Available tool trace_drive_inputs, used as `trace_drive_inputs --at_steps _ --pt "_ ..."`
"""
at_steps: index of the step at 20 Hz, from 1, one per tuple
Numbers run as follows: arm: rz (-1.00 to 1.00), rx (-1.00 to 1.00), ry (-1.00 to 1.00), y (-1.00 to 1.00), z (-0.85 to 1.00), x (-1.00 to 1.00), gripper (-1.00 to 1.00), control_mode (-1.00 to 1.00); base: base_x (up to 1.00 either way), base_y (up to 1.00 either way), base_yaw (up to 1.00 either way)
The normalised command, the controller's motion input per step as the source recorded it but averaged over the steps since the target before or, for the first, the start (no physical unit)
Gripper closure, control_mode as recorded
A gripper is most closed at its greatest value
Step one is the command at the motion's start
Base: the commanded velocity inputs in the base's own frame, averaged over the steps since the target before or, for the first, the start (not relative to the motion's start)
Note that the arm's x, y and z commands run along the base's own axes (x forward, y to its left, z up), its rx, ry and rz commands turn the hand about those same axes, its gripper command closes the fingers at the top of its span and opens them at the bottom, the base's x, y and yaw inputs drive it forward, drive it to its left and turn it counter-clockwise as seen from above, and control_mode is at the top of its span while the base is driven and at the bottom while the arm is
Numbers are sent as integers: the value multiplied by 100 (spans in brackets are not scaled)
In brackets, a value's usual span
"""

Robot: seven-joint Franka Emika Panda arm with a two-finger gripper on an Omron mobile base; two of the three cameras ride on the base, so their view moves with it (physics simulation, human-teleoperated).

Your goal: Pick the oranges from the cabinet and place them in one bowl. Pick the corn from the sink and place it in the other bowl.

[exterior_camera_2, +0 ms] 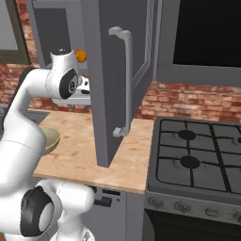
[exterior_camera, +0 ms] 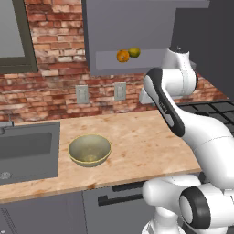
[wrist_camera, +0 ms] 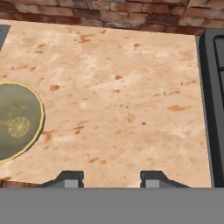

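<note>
Tool open and empty above counter, bowl cut off at edge

Bench: tan speckled stone top, dark drawer fronts below front edge. Brick wall behind, red-brown. Two grey outlet plates on brick at 12 o'clock above bench. Window frame, dark, at 10 o'clock. Gas stove at 3 o'clock, touching bench end; black grates, knobs along front.
</note>
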Motion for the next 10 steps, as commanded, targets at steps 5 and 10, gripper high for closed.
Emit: trace_drive_inputs --at_steps 5,10 --pt "0 0 -2 0 2 0 -100 -100 0 0 0" --pt "-1 0 -5 14 2 0 -100 -100 0 0 0"
